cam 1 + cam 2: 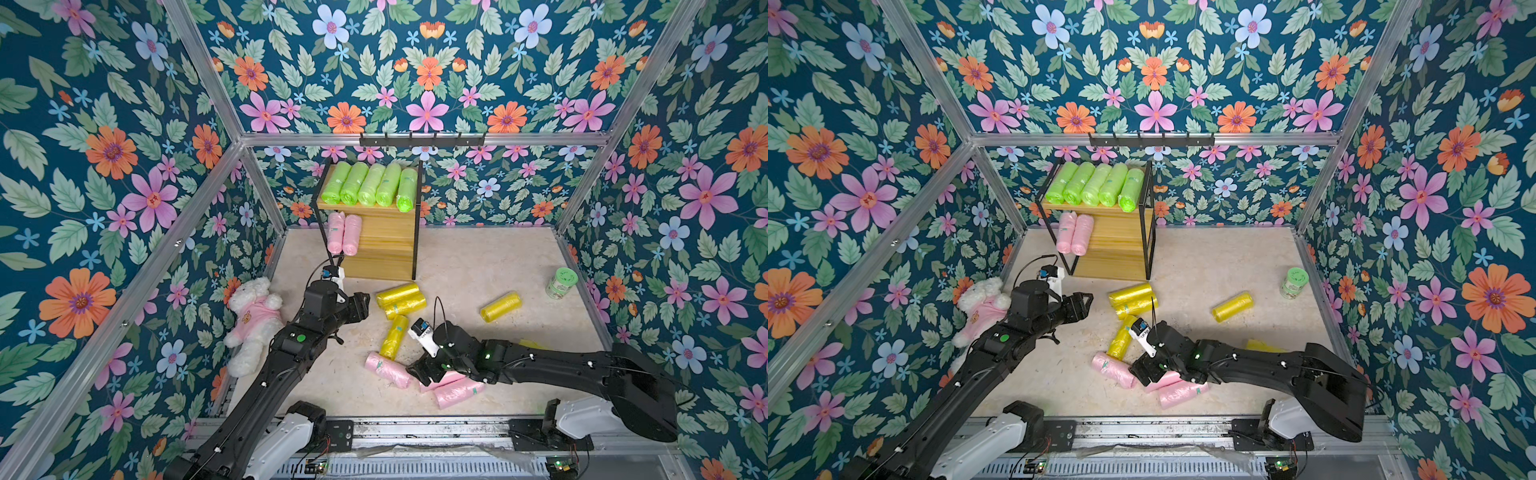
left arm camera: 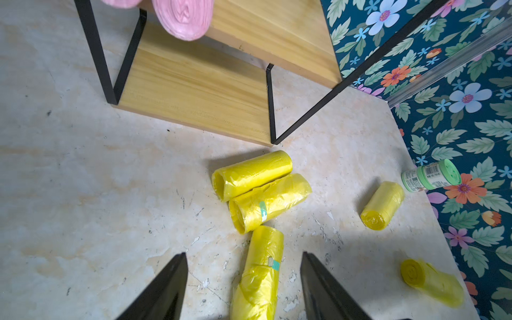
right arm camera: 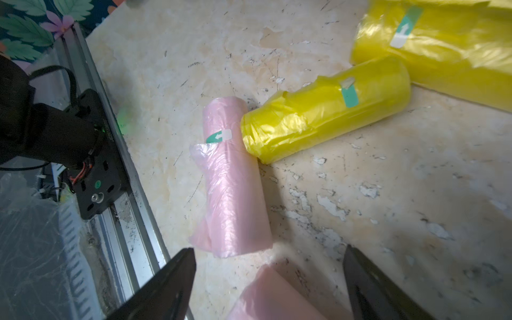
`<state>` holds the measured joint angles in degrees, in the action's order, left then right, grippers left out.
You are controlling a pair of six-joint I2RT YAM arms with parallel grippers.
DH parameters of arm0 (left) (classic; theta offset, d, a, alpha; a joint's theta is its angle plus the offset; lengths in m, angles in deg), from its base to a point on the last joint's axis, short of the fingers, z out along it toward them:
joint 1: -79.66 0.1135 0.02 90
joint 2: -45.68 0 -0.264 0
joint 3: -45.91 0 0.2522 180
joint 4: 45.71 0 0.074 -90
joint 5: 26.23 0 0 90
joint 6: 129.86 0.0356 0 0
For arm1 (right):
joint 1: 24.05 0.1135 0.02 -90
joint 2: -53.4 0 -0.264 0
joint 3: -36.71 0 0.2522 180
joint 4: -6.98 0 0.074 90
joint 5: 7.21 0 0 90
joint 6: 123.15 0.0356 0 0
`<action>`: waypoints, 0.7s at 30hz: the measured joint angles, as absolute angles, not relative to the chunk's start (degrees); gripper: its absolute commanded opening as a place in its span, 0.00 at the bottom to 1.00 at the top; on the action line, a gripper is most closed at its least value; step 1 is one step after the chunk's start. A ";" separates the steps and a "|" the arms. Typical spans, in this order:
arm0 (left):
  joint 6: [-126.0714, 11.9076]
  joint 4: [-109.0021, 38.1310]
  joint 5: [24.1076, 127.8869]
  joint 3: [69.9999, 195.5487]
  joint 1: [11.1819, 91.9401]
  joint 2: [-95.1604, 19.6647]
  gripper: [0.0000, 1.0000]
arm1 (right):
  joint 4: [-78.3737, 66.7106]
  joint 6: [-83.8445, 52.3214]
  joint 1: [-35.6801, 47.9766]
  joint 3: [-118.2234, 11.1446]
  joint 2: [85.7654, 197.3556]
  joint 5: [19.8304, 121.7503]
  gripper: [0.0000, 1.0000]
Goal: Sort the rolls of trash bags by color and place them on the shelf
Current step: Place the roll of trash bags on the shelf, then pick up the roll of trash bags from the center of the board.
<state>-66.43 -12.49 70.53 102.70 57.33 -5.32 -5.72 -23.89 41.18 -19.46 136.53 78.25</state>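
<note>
Five lime rolls (image 1: 370,186) of crinkly film line the top board of the shelf (image 1: 386,239), far centre.
Two pale pink cylinders (image 1: 344,235) lie on the wooden middle tier, left side. On the mottled beige worktop (image 1: 478,266), glossy yellow rolls (image 1: 401,300) lie scattered before the black-framed rack; three more pink rolls (image 1: 388,370) lie near, centre. Left end effector (image 1: 360,306) hovers spread, empty; right end effector (image 1: 422,372) stands spread above a pink roll, holding nothing.
</note>
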 measured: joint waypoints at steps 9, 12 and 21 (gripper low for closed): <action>-62.04 -9.71 69.66 106.74 58.08 -7.84 0.73 | -3.49 -25.53 45.46 -27.16 149.84 81.31 0.88; -61.10 -9.15 69.92 107.18 58.88 -8.32 0.73 | -4.35 -25.77 45.90 -27.64 152.62 81.34 0.84; -60.66 -9.34 73.22 107.44 61.44 -9.74 0.72 | -4.50 -26.77 46.18 -28.42 153.93 80.09 0.53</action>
<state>-60.66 -9.34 73.22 107.44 61.44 -9.74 -4.50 -26.77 46.18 -28.42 153.93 80.09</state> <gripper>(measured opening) 0.724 0.582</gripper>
